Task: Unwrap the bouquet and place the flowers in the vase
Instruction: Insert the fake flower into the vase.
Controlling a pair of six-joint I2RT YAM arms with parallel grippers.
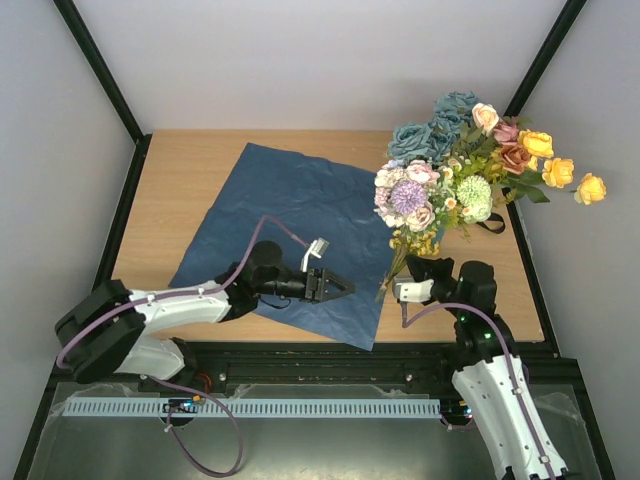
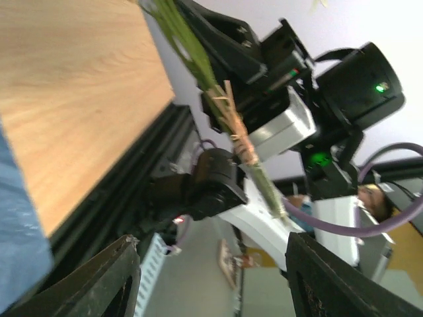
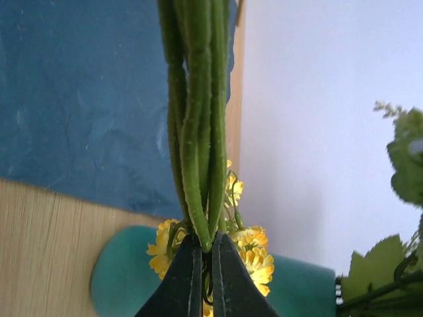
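The bouquet's blue paper lies spread flat on the table, with no stems on it. The flowers, a mixed bunch of blue, pink, yellow and white blooms, hang over the table's right side. My right gripper is shut on the upper part of their green stems, and its fingertips pinch them. The teal vase lies behind yellow blooms in the right wrist view. My left gripper stands open over the paper's near right corner, empty, just left of the stems.
A black ribbon lies on the wood by the right edge, under the blooms. The wooden table shows bare at the left and along the near right edge. Black frame posts run up both back corners.
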